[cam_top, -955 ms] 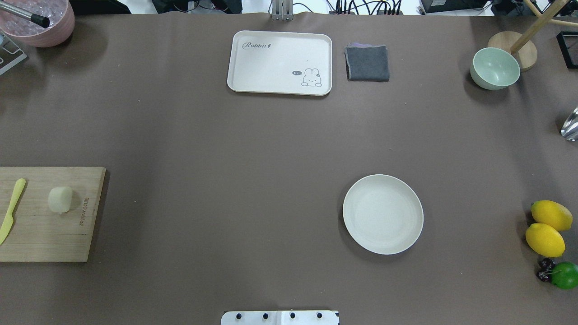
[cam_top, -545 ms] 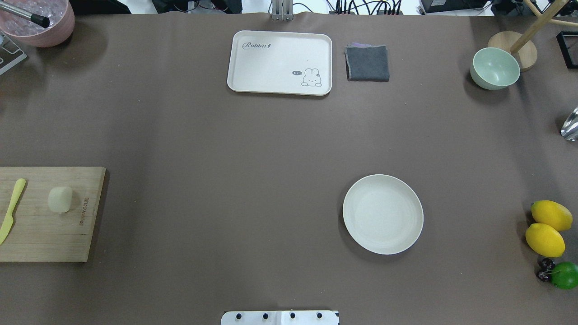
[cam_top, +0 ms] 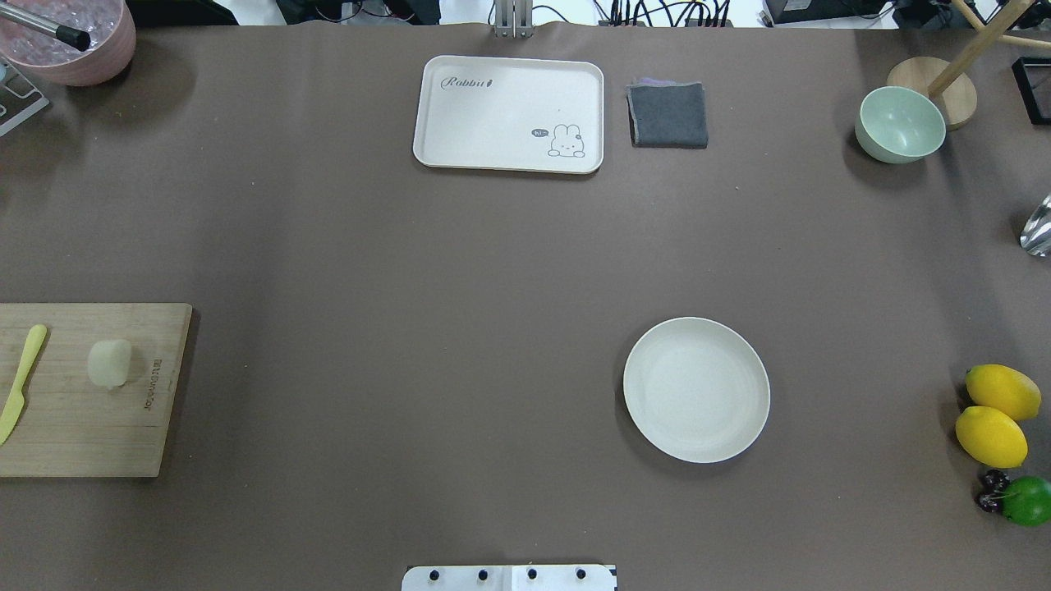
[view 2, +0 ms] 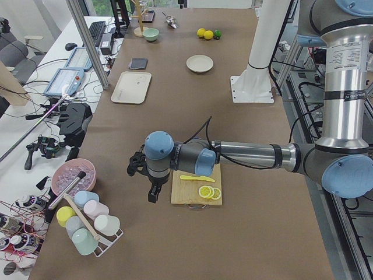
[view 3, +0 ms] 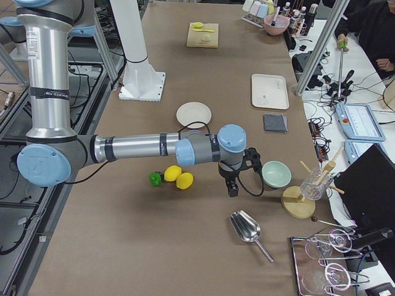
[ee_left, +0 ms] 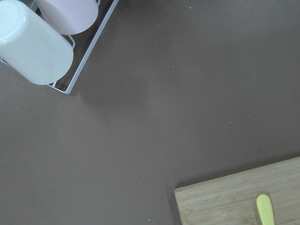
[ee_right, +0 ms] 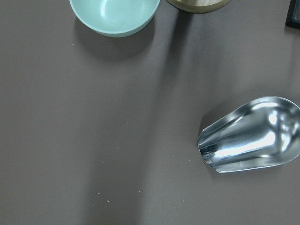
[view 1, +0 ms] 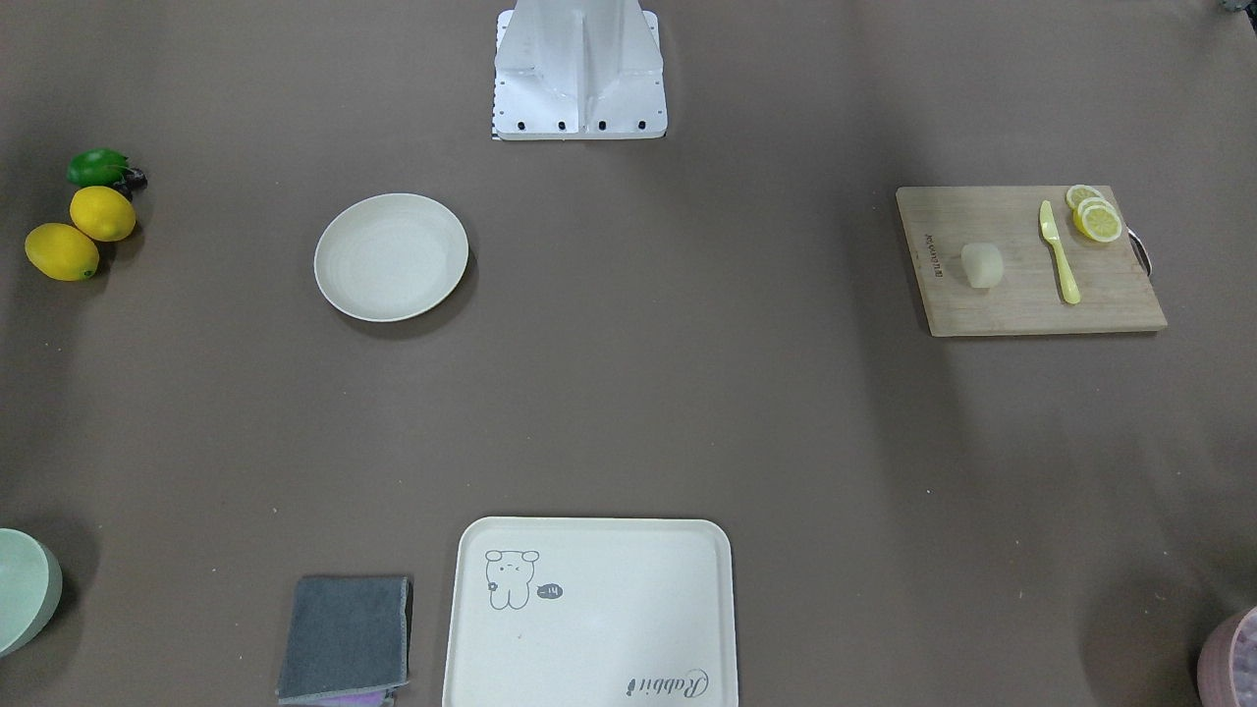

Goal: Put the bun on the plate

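Two arms hang at opposite table ends, left claw (view 2: 151, 195) beside the board (cam_top: 82, 427) bearing the bun (cam_top: 109, 363), likely its fetcher, right claw (view 3: 232, 190) well past the plate (cam_top: 696, 389); both are wide open.

brown bench top (cam_top: 410, 271): dead matt, looks like a paper sheet, a few soft creases
rectangular wooden cutting board (cam_top: 82, 427): pale bare wood, grain showing, no shine
small pale cream bun (cam_top: 109, 363): smooth, doughy, dull
round off-white plate (cam_top: 696, 390): smooth, pretty matt
silver metal scoop (ee_right: 251, 136): polished, mirror-glossy
folded dark grey cloth (cam_top: 668, 115): soft fabric, matt
pale green bowl (ee_right: 115, 16): smooth, slight sheen
two yellow lemons (cam_top: 991, 435): kinda glossy skin
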